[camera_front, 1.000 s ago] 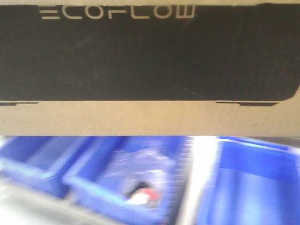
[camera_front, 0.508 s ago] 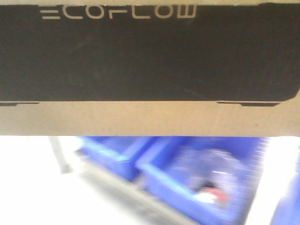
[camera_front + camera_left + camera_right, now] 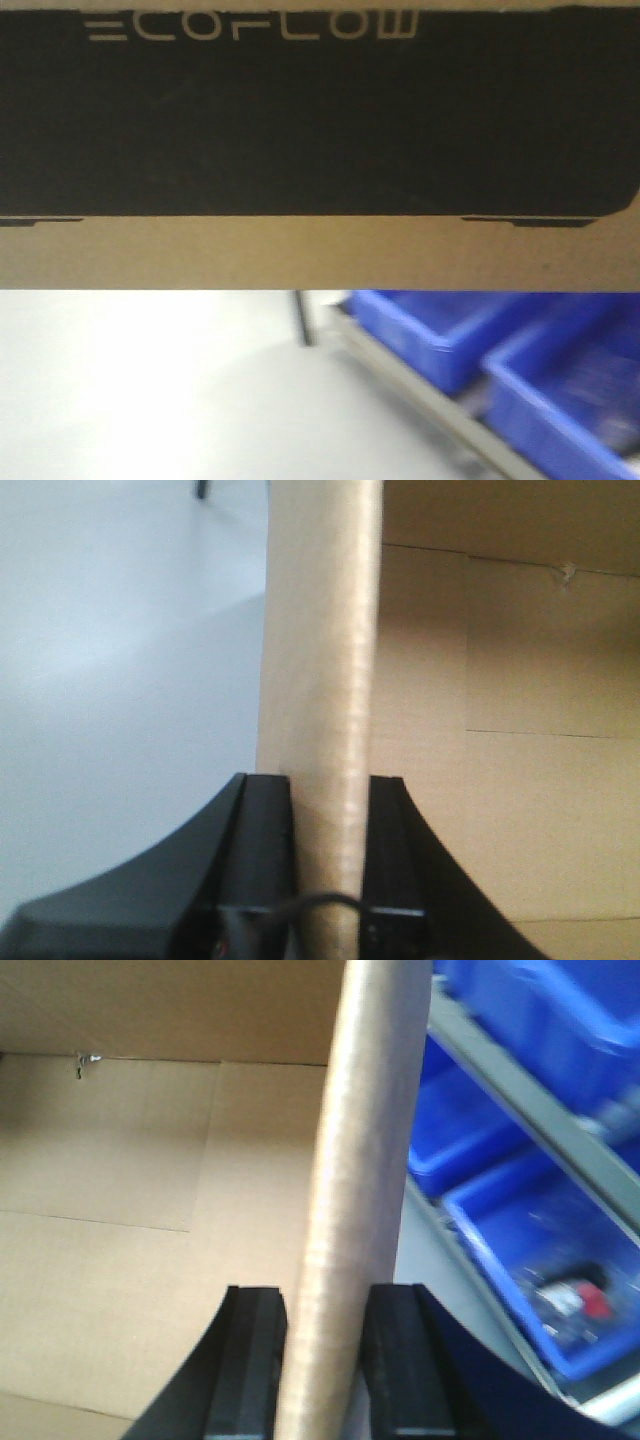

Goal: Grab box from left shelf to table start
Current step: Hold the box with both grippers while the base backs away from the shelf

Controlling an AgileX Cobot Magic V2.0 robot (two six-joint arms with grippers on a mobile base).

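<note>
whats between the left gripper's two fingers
A side wall of the box, edge-on, fills the gap between the black fingers of the left gripper, nothing else. The left wrist view shows it.

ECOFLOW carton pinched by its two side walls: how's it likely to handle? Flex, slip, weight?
Probably light: the part of the box interior that shows in both wrist views is empty. Likely to flex: the left gripper and right gripper each clamp one thin cardboard wall. It fills the front view's width, so it may sag or twist.
</note>
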